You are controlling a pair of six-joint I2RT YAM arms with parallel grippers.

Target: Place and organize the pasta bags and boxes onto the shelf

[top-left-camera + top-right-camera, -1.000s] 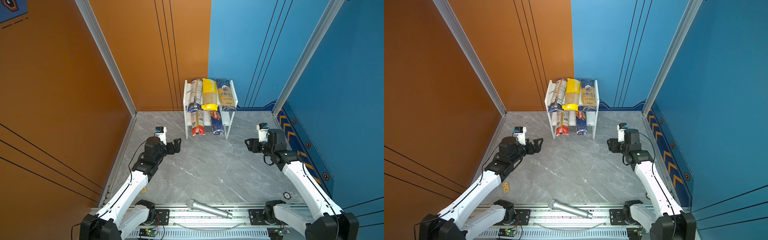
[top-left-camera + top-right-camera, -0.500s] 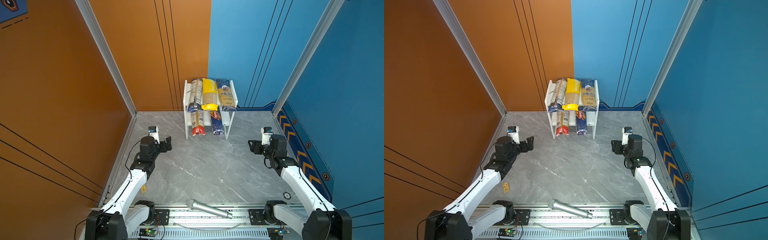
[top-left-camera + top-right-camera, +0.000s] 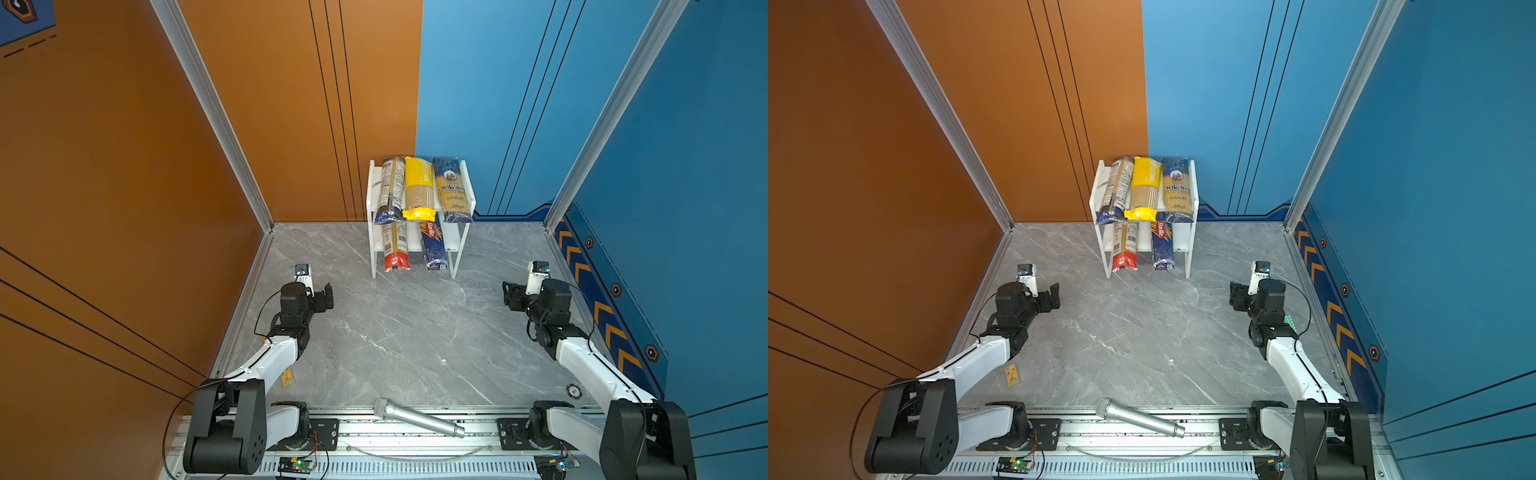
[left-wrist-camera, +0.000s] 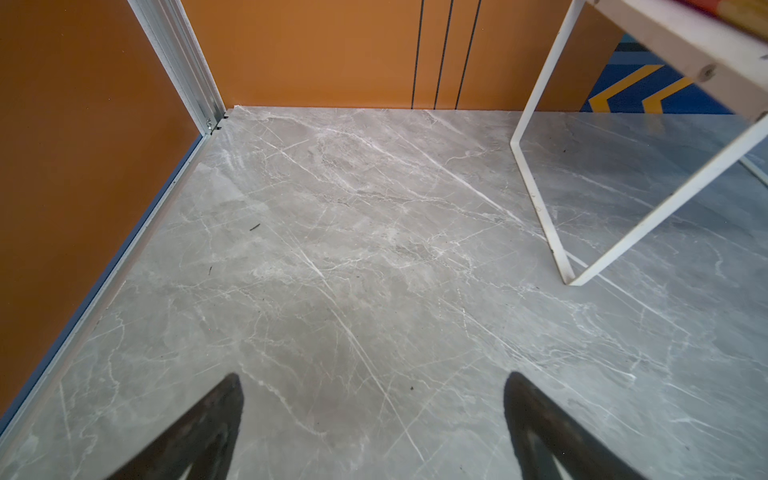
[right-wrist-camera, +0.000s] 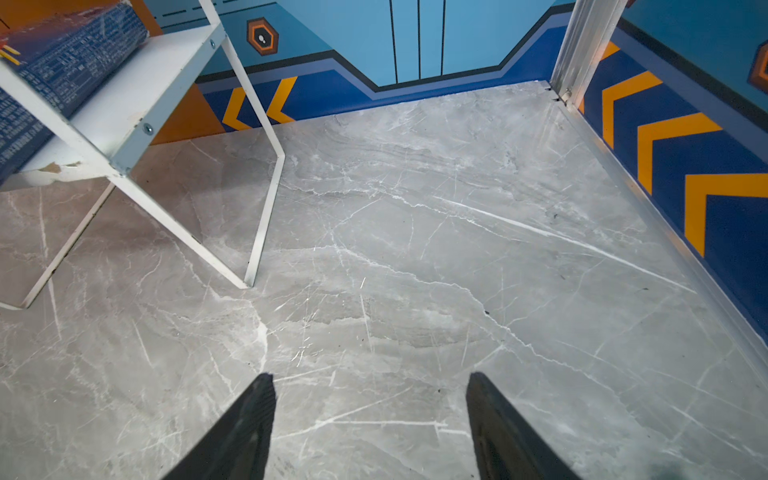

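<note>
**Grippers spread; shelf loaded ahead**

Your left gripper (image 3: 326, 296) and right gripper (image 3: 509, 296) stand spread, empty. Ahead between them, the white two-tier metal-legged shelf (image 3: 452, 237) holds a clear blue-ended spaghetti pack (image 3: 390, 189), yellow pack (image 3: 419, 187) and dark-blue Ankara pack (image 3: 452, 189) above, red-ended pack (image 3: 395, 247) and dark-blue Barilla pack (image 3: 433, 245) below, long axes pointing at your grippers.

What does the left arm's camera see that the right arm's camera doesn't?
Only the left wrist view: the orange-walled corner and the left claw, open and empty. Only the right wrist view: the dark-blue pasta box on a board of the shelf, and the right claw, also open and empty. Both: the shelf's white legs and the grey floor.
</note>
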